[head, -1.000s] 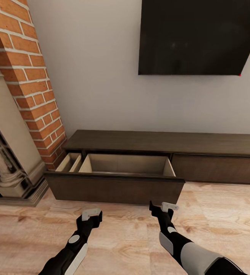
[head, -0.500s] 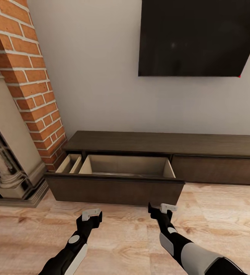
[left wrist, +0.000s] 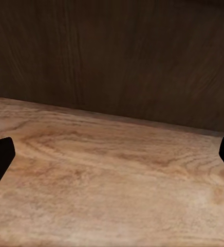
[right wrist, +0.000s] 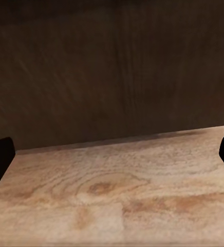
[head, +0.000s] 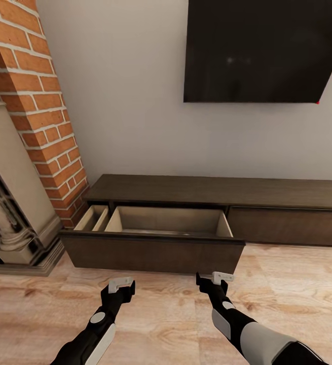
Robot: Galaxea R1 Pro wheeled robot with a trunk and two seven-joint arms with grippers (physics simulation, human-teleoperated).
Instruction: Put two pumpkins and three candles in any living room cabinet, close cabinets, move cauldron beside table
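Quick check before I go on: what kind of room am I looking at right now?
Most likely a living room: a black wall-mounted TV hangs above a long, low dark-wood cabinet with one drawer pulled open, and a brick fireplace stands at the left.

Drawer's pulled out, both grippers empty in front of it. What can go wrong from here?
1. The open drawer looks empty, with no pumpkins or candles seen inside; pushing it shut now would probably mean reopening it.
2. Both the left gripper and right gripper hover low, just short of the drawer front, so driving forward could ram it.
3. The drawer's left end sits near the fireplace base, so that side looks tight for reaching in.
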